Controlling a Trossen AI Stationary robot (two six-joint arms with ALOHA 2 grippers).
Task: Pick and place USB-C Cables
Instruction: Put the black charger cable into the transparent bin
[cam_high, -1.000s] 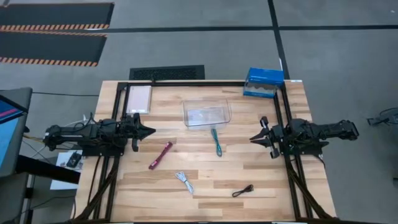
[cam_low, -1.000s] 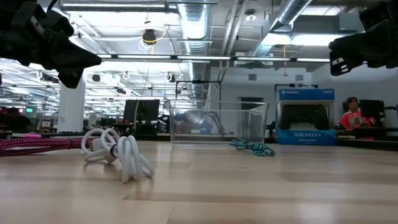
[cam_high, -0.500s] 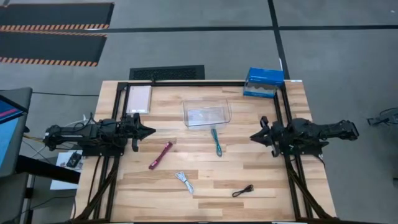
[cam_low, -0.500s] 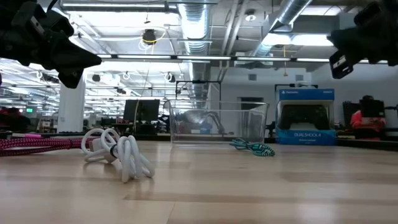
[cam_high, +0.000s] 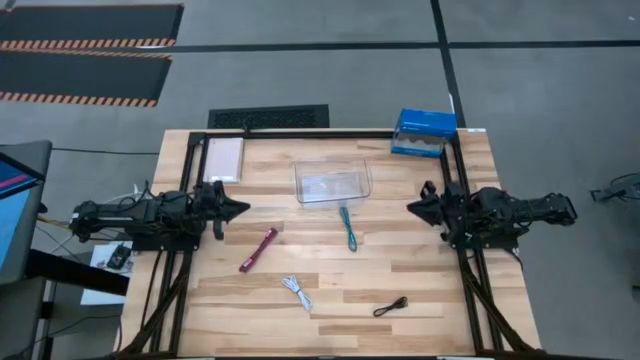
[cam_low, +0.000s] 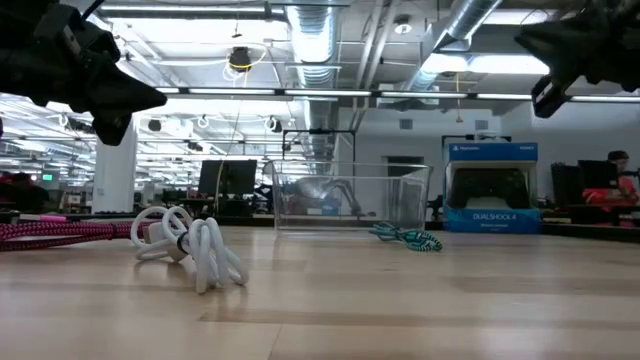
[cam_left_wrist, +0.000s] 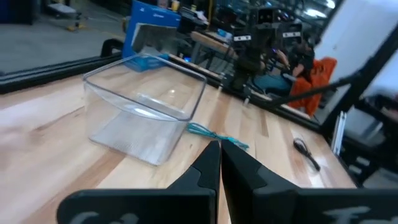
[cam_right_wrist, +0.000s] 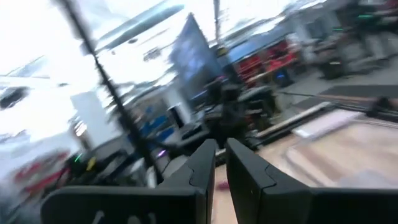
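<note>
Four USB-C cables lie loose on the wooden table: a dark red one (cam_high: 258, 250), a teal one (cam_high: 348, 227) just in front of the clear bin (cam_high: 333, 183), a white one (cam_high: 297, 293) and a black one (cam_high: 390, 307) nearer the front edge. My left gripper (cam_high: 240, 208) hovers shut at the table's left side, pointing level toward the middle. Over the right side, my right gripper (cam_high: 412, 207) is tipped upward, with a narrow gap between its fingers (cam_right_wrist: 221, 149) and nothing in it. Both stand high above the table in the low view.
A blue box (cam_high: 424, 133) stands at the far right corner. A pale flat pad (cam_high: 222, 158) lies at the far left. A black frame (cam_high: 300, 134) runs along the table's far edge and both sides. Bare wood lies between the cables.
My right gripper has risen a little, tipped its fingers upward and rolled about its own axis, staying over the table's right side. The cables and the bin have not moved.
</note>
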